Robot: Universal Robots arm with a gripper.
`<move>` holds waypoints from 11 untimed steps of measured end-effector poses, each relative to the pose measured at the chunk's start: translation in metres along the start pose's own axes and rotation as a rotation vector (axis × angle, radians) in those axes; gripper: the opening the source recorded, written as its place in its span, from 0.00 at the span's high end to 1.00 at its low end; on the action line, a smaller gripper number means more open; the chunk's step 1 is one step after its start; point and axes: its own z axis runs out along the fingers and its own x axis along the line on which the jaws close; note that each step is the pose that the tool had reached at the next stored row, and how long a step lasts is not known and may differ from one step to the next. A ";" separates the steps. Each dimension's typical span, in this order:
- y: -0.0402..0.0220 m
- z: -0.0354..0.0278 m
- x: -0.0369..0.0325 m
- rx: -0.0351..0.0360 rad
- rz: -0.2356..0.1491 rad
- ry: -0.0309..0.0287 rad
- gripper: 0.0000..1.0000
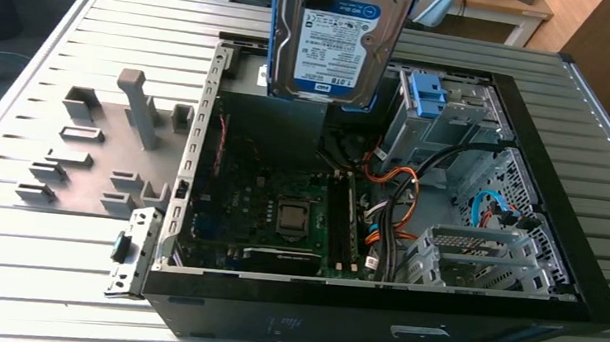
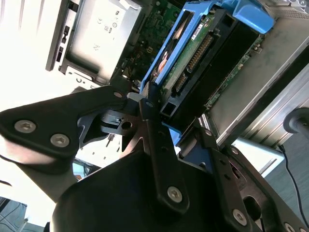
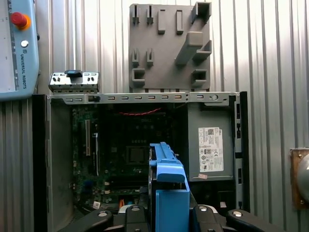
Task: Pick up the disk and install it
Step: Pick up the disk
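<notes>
The disk (image 1: 339,41) hangs upright in the air over the back of the open computer case (image 1: 600,280), its white-and-blue label facing the exterior view and blue rails along its sides. My gripper (image 2: 169,121) is shut on it, the black fingers (image 2: 152,121) clamping its two flat faces at its top end. In the second wrist view the disk (image 2: 203,53) shows its circuit-board side. In the first wrist view the disk (image 3: 169,193) is seen end-on between the gripper (image 3: 169,215) fingers, above the motherboard (image 3: 130,154).
A drive cage with a bare blue bracket (image 1: 428,95) stands inside the case toward the exterior view's right, and a metal cage (image 1: 475,256) sits near the front. Orange and black cables (image 1: 391,195) run between them. A grey fixture plate (image 1: 98,145) lies beside the case.
</notes>
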 end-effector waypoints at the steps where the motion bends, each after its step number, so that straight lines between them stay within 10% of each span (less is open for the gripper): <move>1: 0.0000 0.0000 0.0004 0.0001 0.000 -0.0001 0.64; 11: -0.0002 -0.0002 0.0044 0.0001 0.000 -0.0002 0.64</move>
